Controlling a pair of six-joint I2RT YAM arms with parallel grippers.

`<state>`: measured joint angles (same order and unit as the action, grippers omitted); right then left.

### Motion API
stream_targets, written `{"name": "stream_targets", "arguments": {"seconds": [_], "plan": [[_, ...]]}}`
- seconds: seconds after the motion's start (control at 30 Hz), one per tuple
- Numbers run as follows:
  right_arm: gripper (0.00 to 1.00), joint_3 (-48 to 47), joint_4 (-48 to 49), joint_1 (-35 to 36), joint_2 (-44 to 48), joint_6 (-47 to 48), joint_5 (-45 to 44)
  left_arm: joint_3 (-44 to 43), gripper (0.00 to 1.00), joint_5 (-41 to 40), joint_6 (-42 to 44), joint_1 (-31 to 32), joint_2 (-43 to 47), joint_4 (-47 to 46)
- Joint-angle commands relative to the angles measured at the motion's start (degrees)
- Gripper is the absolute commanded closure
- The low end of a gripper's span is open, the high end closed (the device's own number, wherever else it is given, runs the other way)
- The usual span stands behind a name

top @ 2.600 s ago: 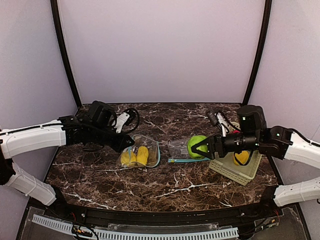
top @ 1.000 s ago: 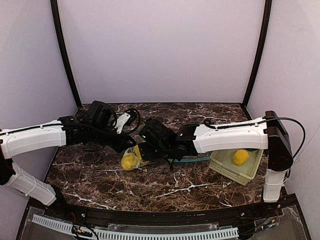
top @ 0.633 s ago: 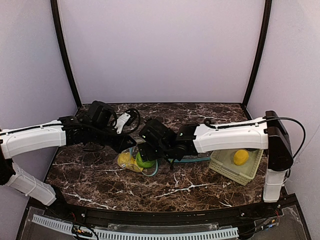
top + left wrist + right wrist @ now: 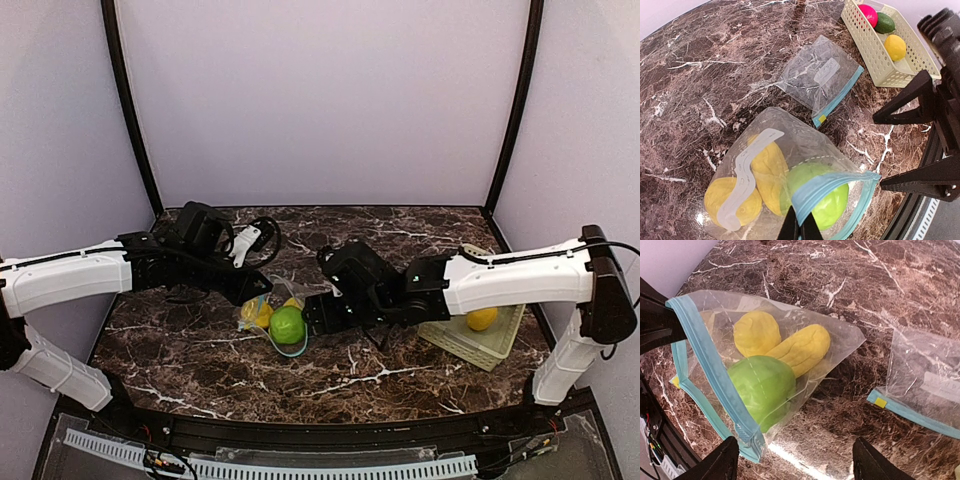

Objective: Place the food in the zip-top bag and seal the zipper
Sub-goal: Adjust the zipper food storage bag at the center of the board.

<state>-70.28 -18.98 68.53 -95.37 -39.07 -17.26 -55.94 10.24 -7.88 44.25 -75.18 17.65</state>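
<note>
The zip-top bag (image 4: pixel 272 318) lies open on the marble table and holds the light green ball (image 4: pixel 287 325) and two yellow pieces (image 4: pixel 258 314). My left gripper (image 4: pixel 250 291) is shut on the bag's blue zipper edge (image 4: pixel 835 184), just above the ball (image 4: pixel 827 200). My right gripper (image 4: pixel 316 314) is open and empty. It hangs just right of the bag's mouth, its jaws spread wide in the right wrist view (image 4: pixel 794 450). The green ball (image 4: pixel 762 385) and yellow pieces (image 4: pixel 800 347) show through the plastic. A pink ball (image 4: pixel 868 12), a dark green piece (image 4: pixel 885 22) and a yellow piece (image 4: pixel 895 46) lie in the basket.
The pale green slatted basket (image 4: pixel 450 345) stands at the right. A second, empty zip-top bag (image 4: pixel 822 80) lies flat between the filled bag and the basket, and also shows in the right wrist view (image 4: pixel 930 385). Black frame poles stand at the back corners.
My right gripper carried the light green ball from beside the basket to the bag, let it go inside, and drew back to the right, open. The left arm has not moved.
</note>
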Motion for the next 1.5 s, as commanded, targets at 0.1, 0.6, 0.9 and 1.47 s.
{"name": "stream_targets", "arguments": {"seconds": [0.1,0.6,0.9,1.47], "plan": [[0.31,1.47,6.38,0.9,-1.04,-0.65,5.48,0.66,0.99,0.3,0.72,-0.18,1.35,-0.38],[1.0,-2.96,4.76,0.8,-4.8,-5.13,6.68,0.58,0.99,0.01,1.03,-0.13,1.3,0.07],[1.0,-0.67,6.4,-1.15,1.58,-16.49,10.55,-0.38,0.61,-2.09,3.94,0.42,2.37,1.77],[1.0,3.08,9.72,-3.59,4.23,-18.85,13.2,18.39,0.01,-1.51,-10.39,1.1,28.69,3.03]]}}
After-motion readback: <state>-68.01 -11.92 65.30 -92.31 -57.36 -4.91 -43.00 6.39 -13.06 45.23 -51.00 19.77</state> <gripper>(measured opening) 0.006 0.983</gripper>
